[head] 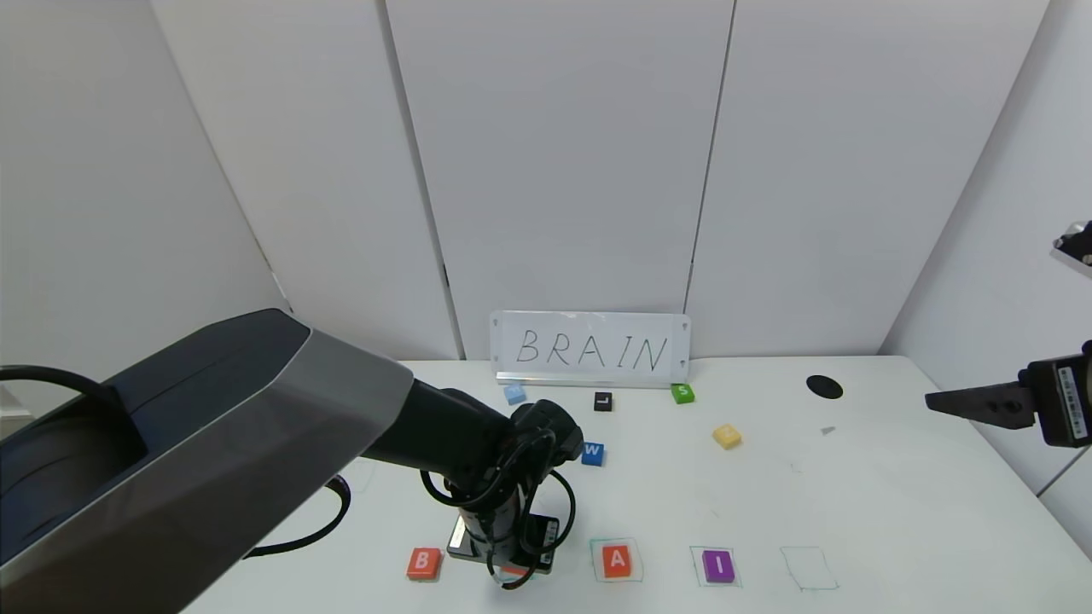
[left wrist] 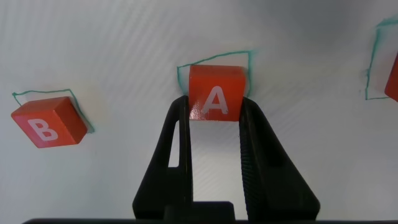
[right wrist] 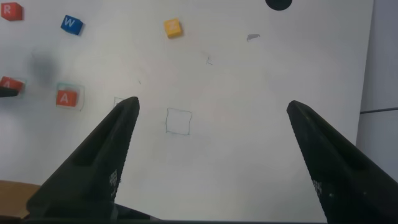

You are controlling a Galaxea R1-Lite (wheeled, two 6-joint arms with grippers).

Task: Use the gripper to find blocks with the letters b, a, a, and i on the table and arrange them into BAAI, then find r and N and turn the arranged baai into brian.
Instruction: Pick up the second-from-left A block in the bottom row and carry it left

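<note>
My left gripper (head: pixel 509 570) points down at the front of the table (head: pixel 870 512), shut on an orange-red A block (left wrist: pixel 214 93) that sits in a green drawn square; its fingers (left wrist: pixel 179 118) touch both sides. The orange-red B block (head: pixel 424 563) lies just to its left. The other A (head: pixel 616 560) and the purple I (head: pixel 718 565) lie to its right in their squares. The yellow N (head: pixel 727 437) lies mid-table. The R (right wrist: pixel 11 11) shows only in the right wrist view. My right gripper (right wrist: pixel 212 106) is open and empty, raised at the table's right edge (head: pixel 938 399).
A BRAIN sign (head: pixel 590 348) stands at the back. In front of it lie a light blue block (head: pixel 514 393), a black L (head: pixel 603 401), a green S (head: pixel 682 393) and a blue W (head: pixel 593 454). An empty drawn square (head: pixel 809 567) is right of I. A black hole (head: pixel 824 386) is back right.
</note>
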